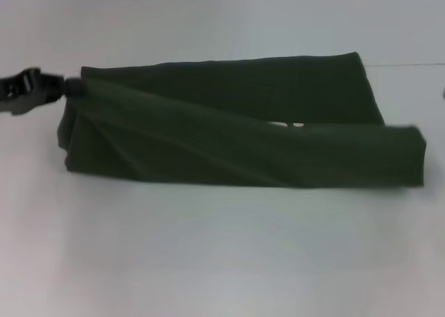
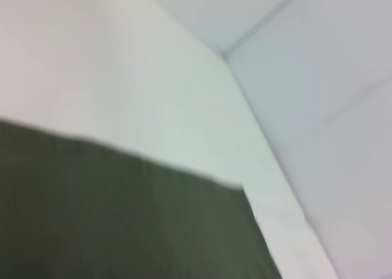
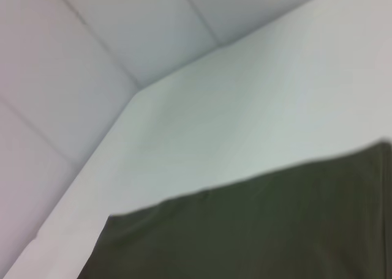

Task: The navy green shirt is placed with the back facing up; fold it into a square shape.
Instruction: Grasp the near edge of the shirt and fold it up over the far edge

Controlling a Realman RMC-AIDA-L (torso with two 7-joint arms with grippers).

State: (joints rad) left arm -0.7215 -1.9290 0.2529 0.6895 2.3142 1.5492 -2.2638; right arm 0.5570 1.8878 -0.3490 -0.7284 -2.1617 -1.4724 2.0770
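Observation:
The navy green shirt point(image 1: 229, 122) lies across the middle of the white table point(image 1: 222, 254), long side running left to right. Its near layer is raised in a taut ridge from the upper left corner to the right end. My left gripper point(image 1: 66, 87) reaches in from the left edge and is shut on that upper left corner of the cloth. The right end of the fold point(image 1: 410, 153) stands off the table, with no gripper showing there. Both wrist views show only the shirt's dark fabric point(image 2: 122, 224) point(image 3: 257, 230) over the table, not the fingers.
A small white patch point(image 1: 286, 125) shows between the shirt's layers near the middle. White table surface point(image 2: 153, 77) point(image 3: 245, 107) lies in front of and behind the shirt. Panel walls with seams point(image 3: 92, 40) stand beyond the table's far edge.

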